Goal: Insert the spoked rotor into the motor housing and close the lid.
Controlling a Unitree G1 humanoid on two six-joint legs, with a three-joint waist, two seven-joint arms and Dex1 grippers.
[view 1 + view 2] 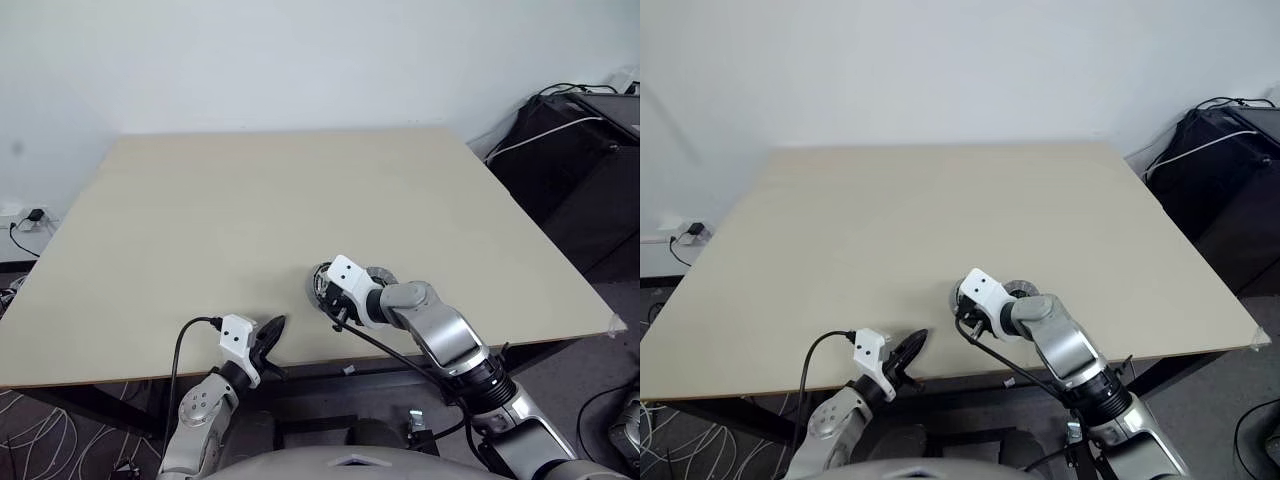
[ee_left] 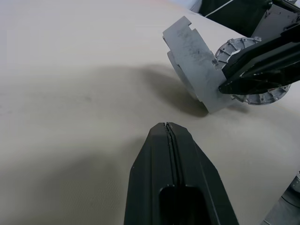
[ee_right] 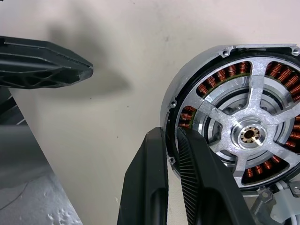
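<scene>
Rotor's seated, you're holding the housing by its rim

The right end effector (image 3: 172,154) is clamped on the edge of the motor housing (image 3: 187,89) near the worktop's (image 1: 250,220) front edge, with the spoked rotor (image 3: 251,133) already sitting over the copper windings. Left end effector (image 2: 169,133) idles just beside it, fingers pressed together. I'd say the lid step is next; you'll need to find that lid and free a hand.

table (image 1: 250,220): beige, wide | black bag (image 1: 570,150): right of table, floor
</scene>
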